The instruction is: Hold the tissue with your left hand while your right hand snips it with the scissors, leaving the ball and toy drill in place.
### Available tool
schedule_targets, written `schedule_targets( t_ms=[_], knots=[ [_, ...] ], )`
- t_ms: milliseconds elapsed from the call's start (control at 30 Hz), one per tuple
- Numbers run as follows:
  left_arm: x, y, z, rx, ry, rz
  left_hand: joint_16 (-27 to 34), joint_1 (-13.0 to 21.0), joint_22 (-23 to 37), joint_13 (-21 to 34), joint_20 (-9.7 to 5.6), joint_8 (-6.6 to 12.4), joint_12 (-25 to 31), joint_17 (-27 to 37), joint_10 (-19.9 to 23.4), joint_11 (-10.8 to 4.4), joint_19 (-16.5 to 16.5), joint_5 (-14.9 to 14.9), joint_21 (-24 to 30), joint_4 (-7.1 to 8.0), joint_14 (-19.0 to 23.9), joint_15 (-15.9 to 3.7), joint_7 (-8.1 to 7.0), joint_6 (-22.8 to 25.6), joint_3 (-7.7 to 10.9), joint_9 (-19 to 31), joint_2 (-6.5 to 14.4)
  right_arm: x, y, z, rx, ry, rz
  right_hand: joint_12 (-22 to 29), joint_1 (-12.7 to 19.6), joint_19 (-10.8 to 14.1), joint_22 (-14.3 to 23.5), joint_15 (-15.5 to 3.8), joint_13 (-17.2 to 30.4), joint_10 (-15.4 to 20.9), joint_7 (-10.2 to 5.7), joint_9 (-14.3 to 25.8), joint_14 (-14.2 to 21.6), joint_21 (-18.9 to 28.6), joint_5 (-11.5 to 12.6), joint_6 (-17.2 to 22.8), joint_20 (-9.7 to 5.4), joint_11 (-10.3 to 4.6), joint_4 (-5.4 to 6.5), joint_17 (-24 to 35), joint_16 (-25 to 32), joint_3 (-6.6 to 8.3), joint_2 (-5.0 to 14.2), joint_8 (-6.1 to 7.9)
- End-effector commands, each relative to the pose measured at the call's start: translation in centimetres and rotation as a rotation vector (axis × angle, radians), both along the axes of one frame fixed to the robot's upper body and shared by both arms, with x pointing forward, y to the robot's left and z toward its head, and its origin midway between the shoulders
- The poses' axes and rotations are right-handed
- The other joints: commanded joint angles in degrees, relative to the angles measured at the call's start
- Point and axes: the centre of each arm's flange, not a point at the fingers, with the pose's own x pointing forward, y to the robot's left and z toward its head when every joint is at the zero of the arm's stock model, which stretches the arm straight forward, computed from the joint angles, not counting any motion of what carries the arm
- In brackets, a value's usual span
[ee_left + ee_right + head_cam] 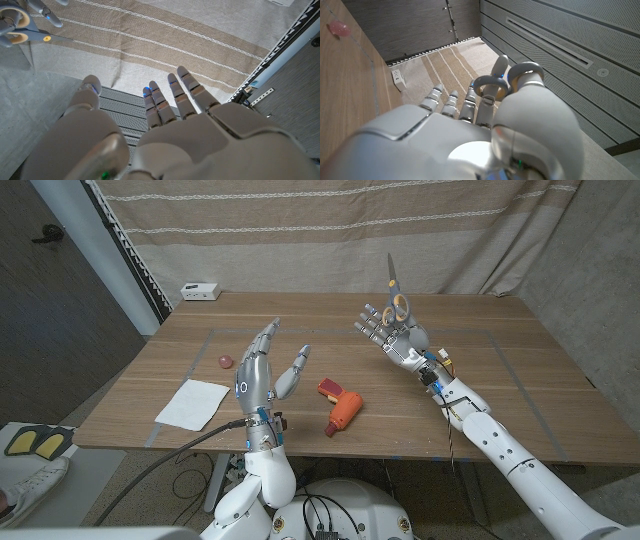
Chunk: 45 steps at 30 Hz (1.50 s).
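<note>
Right hand (392,338) grasps scissors (395,292) aloft; left hand (262,372) released, raised beside tissue (193,403).

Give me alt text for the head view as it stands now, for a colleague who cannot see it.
The right robot hand holds grey-handled scissors raised, blades pointing up, above the wooden table. The left robot hand is lifted and open, holding nothing. On the table lie a white tissue at the left, a small pink ball beyond it, and an orange toy drill near the middle.
</note>
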Motion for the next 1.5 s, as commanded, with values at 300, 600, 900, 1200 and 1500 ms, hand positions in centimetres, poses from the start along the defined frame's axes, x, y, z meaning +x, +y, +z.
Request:
schedule_targets(
  t_ms=[300, 600, 900, 1200, 1500],
  knots=[
    [-0.1, -0.2, -0.5, -0.007, 0.017, -0.010, 0.55, 0.67, 0.12, -0.07, -4.73, 0.37, 0.28, 0.09, 0.85, 0.03, 0.25, 0.50, -0.07, -0.08, 0.64, -9.63, 0.18, 0.81, -0.19, -0.06, 0.37, 0.4, -0.5, 0.7, 0.058, -0.108, -0.011, -0.72, -0.29, -3.17, 0.11, -1.18, 0.13, -2.79, -3.28, -3.36, -3.60, -0.41, 1.63, 1.74, -0.62, -2.10, 0.15, 0.33, -0.27, -0.96, -0.07, -1.79],
    [-0.1, 0.0, -0.8, -0.014, 0.029, -0.004, 0.55, 0.69, 0.12, -0.08, -4.71, 0.37, 0.28, 0.09, 0.93, 0.06, 0.24, 0.48, -0.11, -0.08, 0.72, -9.64, 0.25, 0.97, -0.21, -0.07, 0.39, 0.8, -0.5, 1.0, 0.047, -0.130, -0.028, -0.70, -0.51, -3.66, 0.11, -1.59, 0.16, -3.57, -3.58, -4.43, -4.45, -0.28, 2.09, 1.99, -0.91, -2.10, 0.22, 0.42, -0.12, -1.25, -0.11, -2.29],
    [0.0, 0.1, -1.0, -0.020, 0.035, -0.012, 0.55, 0.71, 0.12, -0.08, -4.70, 0.34, 0.24, 0.09, 0.92, 0.08, 0.23, 0.46, -0.15, -0.07, 0.82, -9.63, 0.33, 1.10, -0.22, -0.08, 0.41, 1.0, -0.3, 1.2, 0.043, -0.148, -0.024, -0.55, -0.66, -4.00, 0.10, -1.76, 0.19, -3.80, -3.55, -5.28, -4.86, -0.20, 2.47, 2.30, -1.09, -2.18, 0.25, 0.47, 0.01, -1.48, -0.16, -2.63],
    [-0.1, 0.1, -1.3, -0.028, 0.039, -0.015, 0.55, 0.73, 0.12, -0.09, -4.75, 0.30, 0.23, 0.09, 0.98, 0.17, 0.22, 0.43, -0.19, -0.06, 0.90, -9.63, 0.29, 1.22, -0.25, -0.10, 0.42, 0.7, -0.1, 1.7, 0.006, -0.219, -0.039, -0.33, -1.07, -4.50, 0.10, -1.62, 0.22, -3.98, -4.52, -6.37, -5.15, -0.14, 2.97, 1.91, -0.90, -2.11, 0.40, 0.52, 0.21, -1.91, -0.30, -3.36],
    [-0.4, 0.1, -1.8, -0.037, 0.047, -0.014, 0.54, 0.75, 0.12, -0.09, -4.67, 0.29, 0.22, 0.09, 1.03, 0.19, 0.18, 0.40, -0.23, -0.05, 0.97, -9.64, 0.26, 1.36, -0.26, -0.11, 0.44, 0.6, 0.1, 1.6, 0.000, -0.217, -0.042, -0.08, -1.23, -5.01, 0.09, -1.97, 0.23, -4.06, -5.67, -7.65, -5.56, -0.09, 3.51, 2.42, -0.70, -3.11, 0.57, 0.50, 0.29, -2.08, 0.17, -4.07]
  ],
)
